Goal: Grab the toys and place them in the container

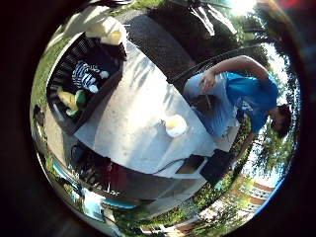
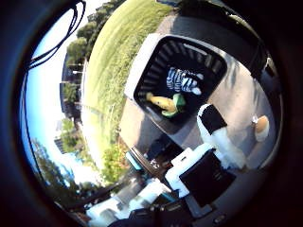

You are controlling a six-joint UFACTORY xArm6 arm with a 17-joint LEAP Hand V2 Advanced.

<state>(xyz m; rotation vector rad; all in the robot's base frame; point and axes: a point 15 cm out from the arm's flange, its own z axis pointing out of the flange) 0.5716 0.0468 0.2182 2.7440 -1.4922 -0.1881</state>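
A black slatted container (image 2: 150,71) stands at one end of the pale table (image 1: 133,113). Inside it lie a black-and-white striped zebra toy (image 2: 182,79) and a yellow and green toy (image 2: 165,104). A small cream-coloured toy (image 1: 175,124) sits alone on the table, near the side where a person is. My hand (image 2: 208,151) hovers high above the table beside the container. Its white and black fingers (image 2: 211,120) reach out fairly straight with nothing held between them.
A person in a blue shirt (image 1: 247,94) leans at the table's edge beside the cream toy, touching none of the toys. Grass (image 2: 113,56) borders a paved path by the container's end. Dark objects (image 1: 98,173) lie under the table's edge.
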